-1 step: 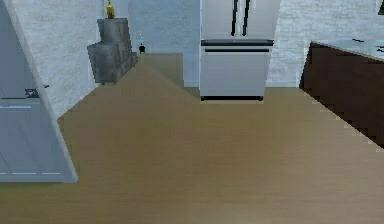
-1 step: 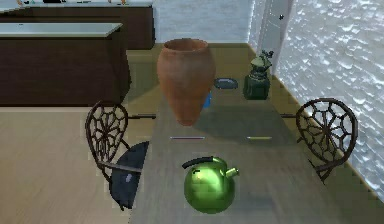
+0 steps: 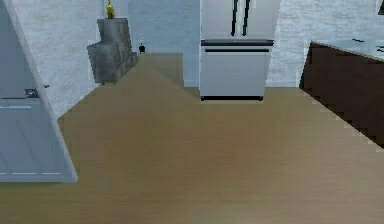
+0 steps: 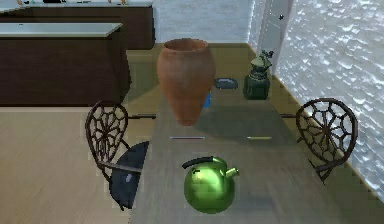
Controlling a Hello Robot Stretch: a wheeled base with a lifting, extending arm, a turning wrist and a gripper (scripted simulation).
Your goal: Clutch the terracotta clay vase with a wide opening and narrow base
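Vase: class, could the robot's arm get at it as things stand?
Probably yes. The vase stands on the table on the arm's side, with a chair at each long side, not in front. The kettle sits nearer the robot, roughly in line, so a low reach might hit it.

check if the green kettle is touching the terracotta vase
Apart. The arm side view shows a strip of bare tabletop between the terracotta vase and the green kettle.
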